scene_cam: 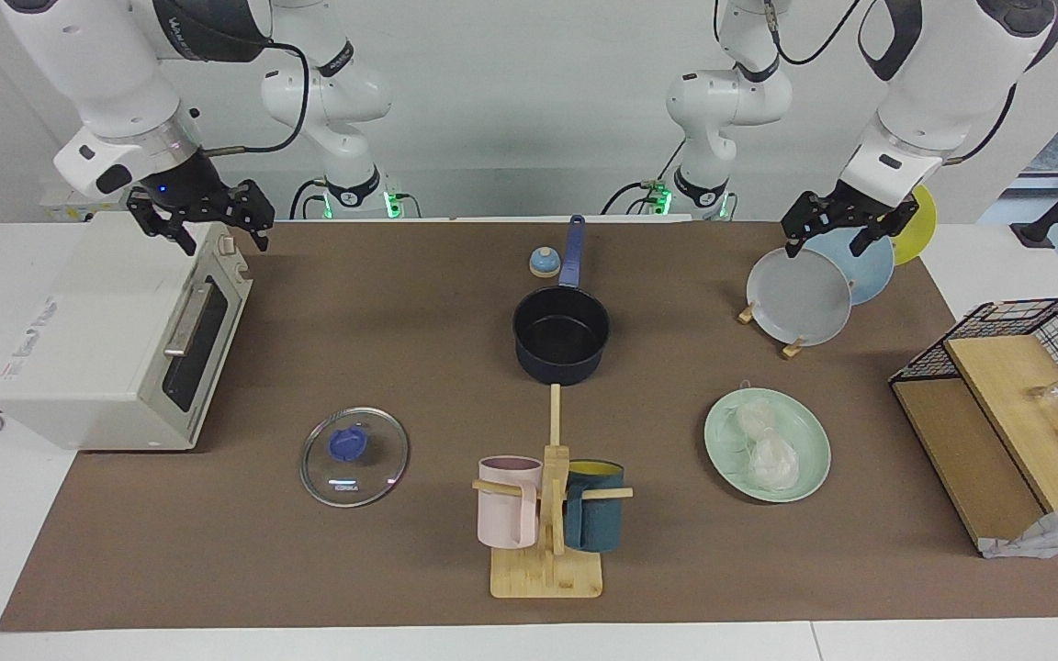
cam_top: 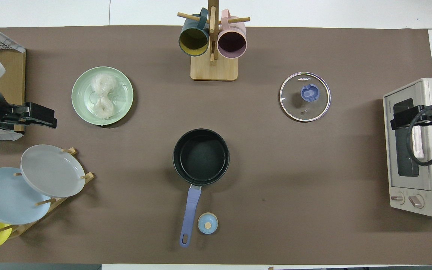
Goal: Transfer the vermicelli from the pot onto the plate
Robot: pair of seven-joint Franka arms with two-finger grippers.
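The pot, dark navy with a long blue handle pointing toward the robots, stands mid-table with a bare black interior. The vermicelli lies as two pale clumps on the mint-green plate, farther from the robots and toward the left arm's end. My left gripper hangs open and holds nothing, over the rack of standing plates. My right gripper is open and holds nothing, over the toaster oven's top edge.
A toaster oven fills the right arm's end. A glass lid lies flat on the mat. A wooden mug stand holds two mugs. The grey plate stands in the rack. A wire basket and a small blue bell are also there.
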